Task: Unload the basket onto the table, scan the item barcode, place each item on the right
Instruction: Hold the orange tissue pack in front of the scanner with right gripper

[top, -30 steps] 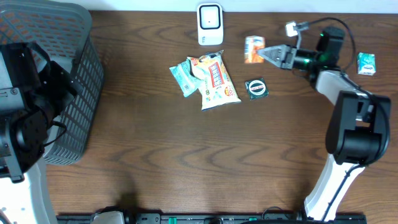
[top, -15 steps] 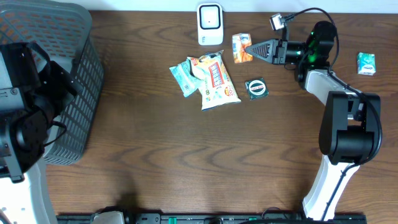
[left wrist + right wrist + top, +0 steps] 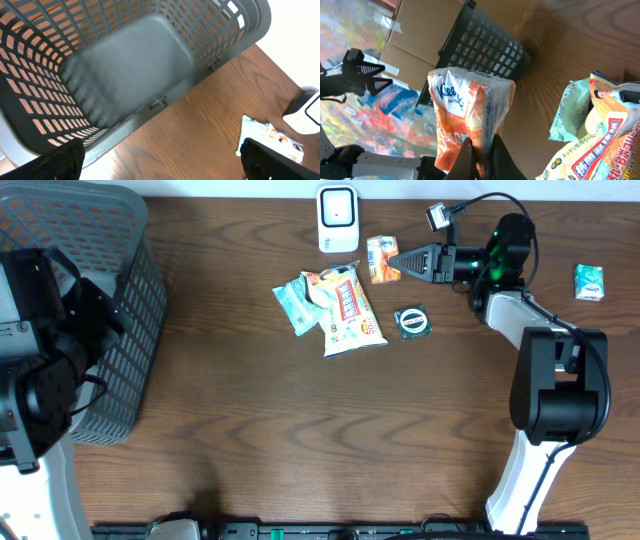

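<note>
The item is a small orange and white tissue pack (image 3: 378, 258), lifted off the table just right of the white barcode scanner (image 3: 338, 218). My right gripper (image 3: 397, 260) is shut on one edge of it and reaches in from the right. In the right wrist view the pack (image 3: 470, 105) stands upright above the gripper (image 3: 482, 157), pinched between both dark fingers. My left gripper (image 3: 165, 167) is wide open with nothing between its fingers (image 3: 62, 160), hovering above the grey basket (image 3: 130, 60).
A yellow snack bag (image 3: 350, 308) and a teal pack (image 3: 293, 304) lie below the scanner. A square dark green item (image 3: 412, 322) lies to their right, and a green pack (image 3: 588, 282) at the far right. The basket (image 3: 110, 310) fills the left end.
My right gripper has carried the tissue pack leftward, a little closer to the scanner. The left arm has not moved.
</note>
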`<state>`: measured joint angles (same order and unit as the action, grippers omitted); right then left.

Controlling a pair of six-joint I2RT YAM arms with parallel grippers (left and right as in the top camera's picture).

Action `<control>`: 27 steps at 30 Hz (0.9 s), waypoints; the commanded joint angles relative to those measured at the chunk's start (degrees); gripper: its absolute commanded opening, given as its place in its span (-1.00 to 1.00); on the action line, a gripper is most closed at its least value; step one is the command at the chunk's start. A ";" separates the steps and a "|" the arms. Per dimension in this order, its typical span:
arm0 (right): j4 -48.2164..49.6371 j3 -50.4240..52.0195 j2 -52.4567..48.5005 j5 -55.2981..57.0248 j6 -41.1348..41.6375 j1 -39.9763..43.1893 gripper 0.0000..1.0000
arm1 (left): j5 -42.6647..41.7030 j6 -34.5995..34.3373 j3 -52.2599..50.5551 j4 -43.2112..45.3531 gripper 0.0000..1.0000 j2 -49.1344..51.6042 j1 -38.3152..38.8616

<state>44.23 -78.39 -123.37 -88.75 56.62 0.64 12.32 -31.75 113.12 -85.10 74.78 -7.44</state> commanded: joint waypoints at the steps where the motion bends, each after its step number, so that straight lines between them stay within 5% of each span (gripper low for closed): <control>1: 0.13 -0.44 -0.61 -0.72 0.81 -1.22 -0.98 | 0.15 -0.50 0.42 -0.15 0.96 0.07 -0.31; 14: 0.17 -0.44 -0.61 3.56 -0.96 -3.13 -0.97 | 0.13 -0.50 0.42 -0.15 0.95 0.07 -0.31; 27: 1.64 -2.40 -0.61 22.21 -0.98 -8.37 -0.97 | 0.15 -0.48 0.42 -0.13 0.96 0.07 -0.31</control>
<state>45.69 -78.67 -123.37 -74.00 56.38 -6.81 12.32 -31.75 113.12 -85.10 74.78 -7.44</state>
